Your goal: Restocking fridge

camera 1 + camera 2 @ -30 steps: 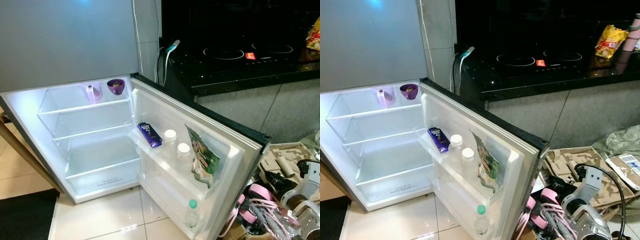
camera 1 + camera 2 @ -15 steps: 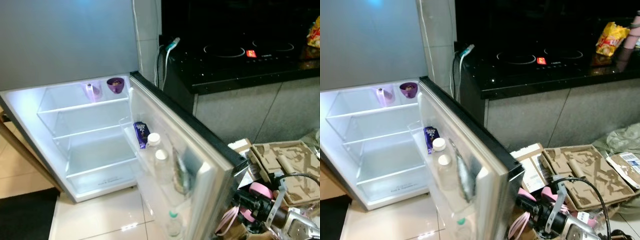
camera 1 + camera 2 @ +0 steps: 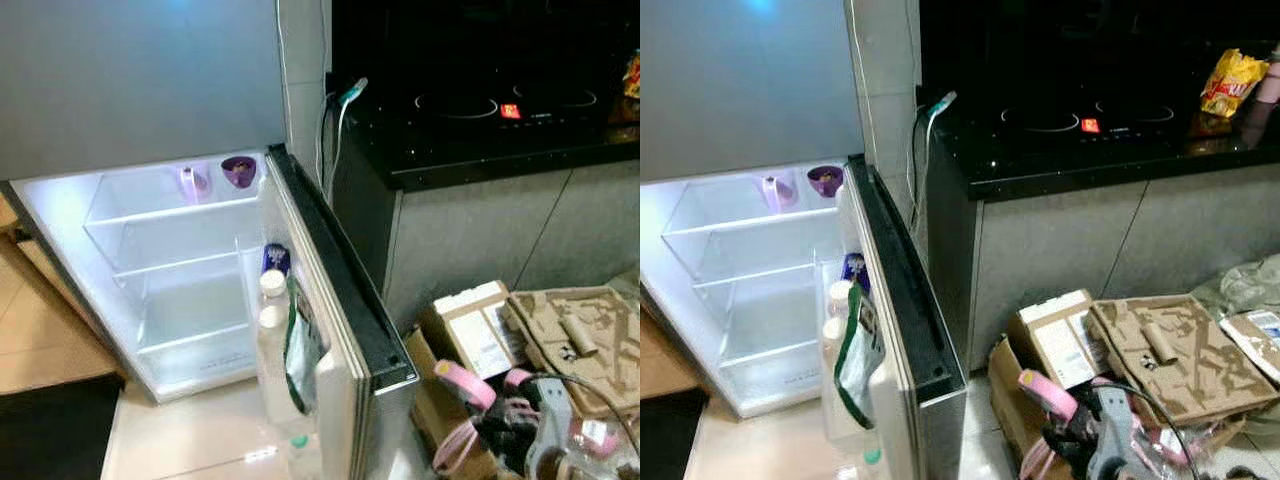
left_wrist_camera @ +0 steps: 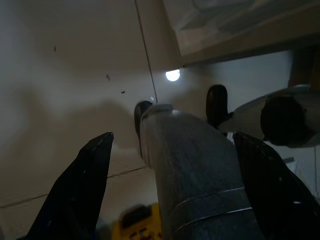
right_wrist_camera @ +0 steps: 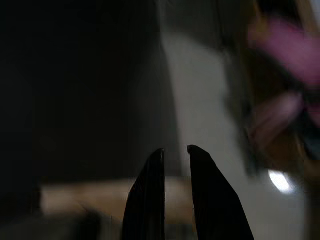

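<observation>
The small fridge (image 3: 180, 270) stands lit, and its door (image 3: 340, 290) is swung about halfway shut, seen edge-on. The door shelf holds a blue packet (image 3: 275, 258), two white-capped bottles (image 3: 272, 283) and a green snack bag (image 3: 298, 350). Below them stands a green-capped bottle (image 3: 298, 445). A purple cup (image 3: 238, 170) and a pink item (image 3: 190, 182) sit on the top shelf. My right arm (image 3: 545, 440) is low, right of the door's outer face; its gripper (image 5: 175, 150) is shut on nothing. My left gripper (image 4: 172, 145) hangs open over the floor.
A black counter with an induction hob (image 3: 480, 110) rises right of the fridge, with a yellow snack bag (image 3: 1232, 82) on it. Cardboard boxes (image 3: 470, 325) and a cardboard tray (image 3: 580, 335) lie on the floor beside pink straps (image 3: 465, 385). A dark mat (image 3: 50, 430) lies at the front left.
The fridge door has swung from wide open to about half shut. My right arm has moved left behind it.
</observation>
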